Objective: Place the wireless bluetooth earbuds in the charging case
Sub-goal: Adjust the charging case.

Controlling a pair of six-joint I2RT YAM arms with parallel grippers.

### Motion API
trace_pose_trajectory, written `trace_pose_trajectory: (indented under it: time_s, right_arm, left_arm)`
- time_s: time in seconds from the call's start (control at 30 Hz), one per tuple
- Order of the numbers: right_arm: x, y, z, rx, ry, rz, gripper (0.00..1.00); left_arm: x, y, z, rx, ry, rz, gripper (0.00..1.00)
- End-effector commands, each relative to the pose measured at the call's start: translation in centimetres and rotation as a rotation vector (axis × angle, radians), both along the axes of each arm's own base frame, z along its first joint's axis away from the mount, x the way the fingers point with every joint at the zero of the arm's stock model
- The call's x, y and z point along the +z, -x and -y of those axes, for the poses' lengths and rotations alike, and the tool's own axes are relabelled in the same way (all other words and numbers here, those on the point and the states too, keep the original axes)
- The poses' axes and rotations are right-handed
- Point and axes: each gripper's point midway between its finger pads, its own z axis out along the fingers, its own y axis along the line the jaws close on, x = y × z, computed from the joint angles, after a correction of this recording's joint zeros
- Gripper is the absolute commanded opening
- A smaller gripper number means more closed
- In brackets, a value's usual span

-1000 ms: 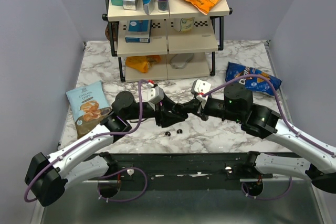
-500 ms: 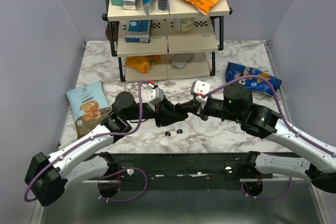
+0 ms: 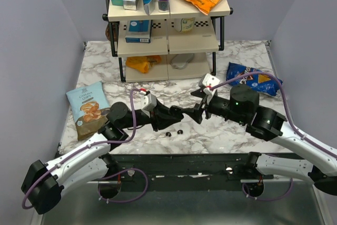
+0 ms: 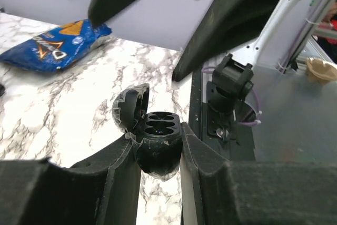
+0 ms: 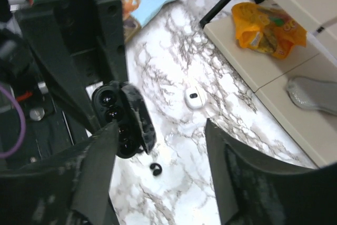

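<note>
The black charging case (image 4: 157,148) hangs above the marble with its lid (image 4: 129,110) swung open, and my left gripper (image 4: 157,139) is shut on its body. Four dark wells show in its top. From above, the case (image 3: 178,112) sits at the tip of the left gripper (image 3: 171,114), with my right gripper (image 3: 196,108) just to its right, open and holding nothing. In the right wrist view the case (image 5: 121,122) lies beside the left finger (image 5: 97,164) of the right gripper (image 5: 160,127). Two black earbuds (image 3: 168,134) (image 3: 180,131) lie on the table below; one earbud (image 5: 155,168) shows from the right wrist.
A shelf rack (image 3: 168,25) with boxes and snack bags stands at the back. A blue chip bag (image 3: 253,79) lies at the right, a pale blue one (image 3: 87,106) at the left. A small white object (image 5: 195,97) rests on the marble. The table's front rail (image 3: 179,164) runs close below the earbuds.
My right gripper has opened and drawn back to the right, off the case. The left gripper, still shut on the case, has shifted slightly toward the near left.
</note>
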Motion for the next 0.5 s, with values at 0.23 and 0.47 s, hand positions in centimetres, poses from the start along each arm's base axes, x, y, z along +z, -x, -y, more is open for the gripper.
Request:
trace_pose_trajectory:
  time_s: [0.23,0.47]
  right_arm:
    - [-1.4,-3.7,2.4,-0.361,-0.198,-0.217,0.77]
    - [-13.8,-3.2,2.0,-0.424,-0.009,-0.418,0.57]
  left_arm:
    - [3.4,-1.6,-6.1,0.361,0.390,0.032,0.00]
    - [1.7,0.3,-8.0,0.413,0.504,0.046,0.00]
